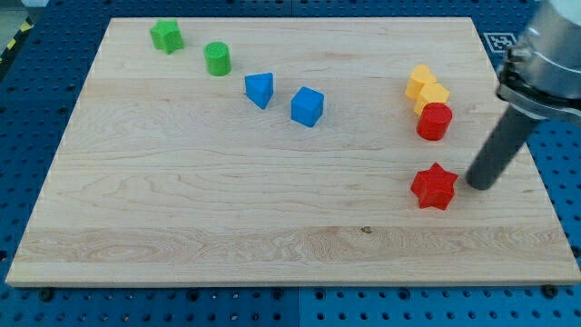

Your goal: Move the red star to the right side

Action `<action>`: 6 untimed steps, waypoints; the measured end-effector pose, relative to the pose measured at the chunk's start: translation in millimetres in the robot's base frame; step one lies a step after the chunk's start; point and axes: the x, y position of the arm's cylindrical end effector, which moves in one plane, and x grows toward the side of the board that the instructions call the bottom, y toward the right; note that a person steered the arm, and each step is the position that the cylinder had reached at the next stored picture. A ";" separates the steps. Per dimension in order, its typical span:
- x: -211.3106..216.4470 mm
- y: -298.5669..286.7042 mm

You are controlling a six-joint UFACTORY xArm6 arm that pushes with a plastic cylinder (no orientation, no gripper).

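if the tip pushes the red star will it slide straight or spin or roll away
The red star sits flat and squat on the smooth wooden board, so it likely slides rather than rolls or tips. Its points make an uneven edge, so an off-centre push would probably spin it. It looks rigid. My tip stands just to its right in the view, apart from it.

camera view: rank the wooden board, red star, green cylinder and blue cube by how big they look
1. wooden board, by far the largest.
2. red star.
3. blue cube, close to the star; the star sits nearer the view's bottom, so this order is unsure.
4. green cylinder, smallest.
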 end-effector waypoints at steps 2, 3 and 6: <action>-9.9 -93.8; 10.9 -105.5; 36.4 -3.6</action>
